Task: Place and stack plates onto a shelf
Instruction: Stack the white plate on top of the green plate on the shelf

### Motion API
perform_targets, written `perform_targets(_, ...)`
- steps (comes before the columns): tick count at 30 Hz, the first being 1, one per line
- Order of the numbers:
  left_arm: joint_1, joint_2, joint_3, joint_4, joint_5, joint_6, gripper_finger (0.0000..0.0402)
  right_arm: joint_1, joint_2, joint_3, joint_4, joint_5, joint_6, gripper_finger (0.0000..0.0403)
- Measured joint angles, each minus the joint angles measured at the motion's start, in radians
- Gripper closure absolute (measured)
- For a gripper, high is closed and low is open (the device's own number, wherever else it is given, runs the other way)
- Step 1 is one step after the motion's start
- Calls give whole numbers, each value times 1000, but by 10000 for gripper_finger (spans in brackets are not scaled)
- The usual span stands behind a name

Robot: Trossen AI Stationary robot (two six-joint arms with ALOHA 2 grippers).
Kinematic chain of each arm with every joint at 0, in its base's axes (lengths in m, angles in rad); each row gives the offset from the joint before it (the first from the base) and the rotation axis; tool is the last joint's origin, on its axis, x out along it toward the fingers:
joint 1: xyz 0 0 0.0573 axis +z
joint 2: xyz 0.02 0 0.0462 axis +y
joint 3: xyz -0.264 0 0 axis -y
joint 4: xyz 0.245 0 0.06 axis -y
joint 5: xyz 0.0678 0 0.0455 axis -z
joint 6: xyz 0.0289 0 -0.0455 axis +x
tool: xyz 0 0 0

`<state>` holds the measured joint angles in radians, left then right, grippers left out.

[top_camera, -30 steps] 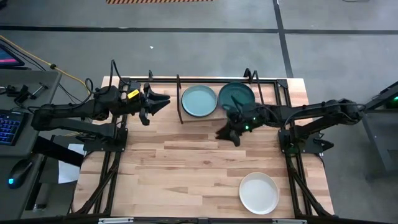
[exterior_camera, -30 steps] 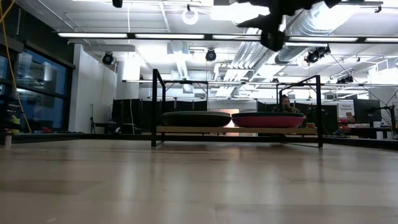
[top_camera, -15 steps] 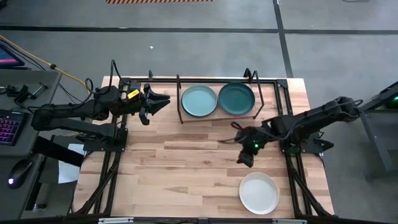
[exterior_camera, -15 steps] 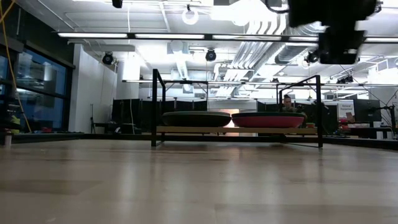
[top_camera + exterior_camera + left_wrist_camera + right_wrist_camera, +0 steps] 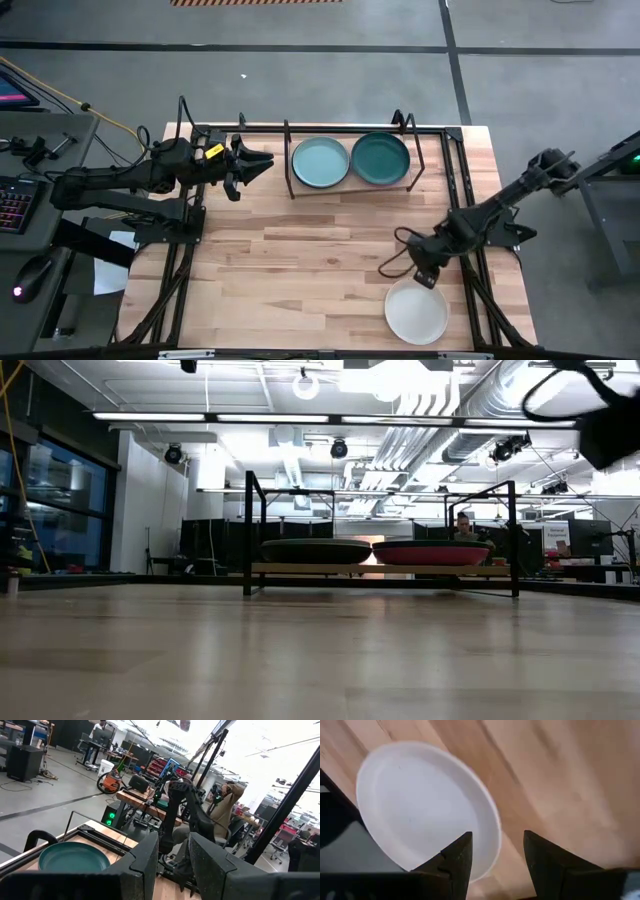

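The shelf (image 5: 350,129) stands at the table's far edge. On it lie a light teal plate (image 5: 320,162) and a dark teal plate (image 5: 381,158), side by side. The low view shows a dark plate rim (image 5: 316,550) and a magenta one (image 5: 431,552) resting on the shelf's board (image 5: 380,569). A white plate (image 5: 417,312) lies flat on the table near its near right corner. My right gripper (image 5: 425,275) is open and points down over that plate's far rim (image 5: 490,820), touching nothing. My left gripper (image 5: 258,162) waits open beside the shelf's left end.
A black frame (image 5: 455,160) edges the table on the left, right and far sides. Bare wooden tabletop (image 5: 300,260) lies between the shelf and the white plate. A person (image 5: 225,807) sits in the room beyond the table.
My right gripper has drawn away from the dark teal plate on the shelf and swung toward the table's near right corner, ending over the white plate's far rim. The plates have stayed where they were.
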<state>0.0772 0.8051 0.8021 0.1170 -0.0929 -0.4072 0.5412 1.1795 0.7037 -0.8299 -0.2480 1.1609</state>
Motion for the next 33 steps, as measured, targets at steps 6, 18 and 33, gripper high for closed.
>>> perform_targets(6,0,0,0,0,0,17,303,84,-29,-145,247,-16,235,245)
perform_targets(18,0,0,0,0,-6,17,303,173,13,-182,253,49,381,245)
perform_targets(33,0,0,0,-1,-8,18,303,199,91,-182,300,64,391,245)
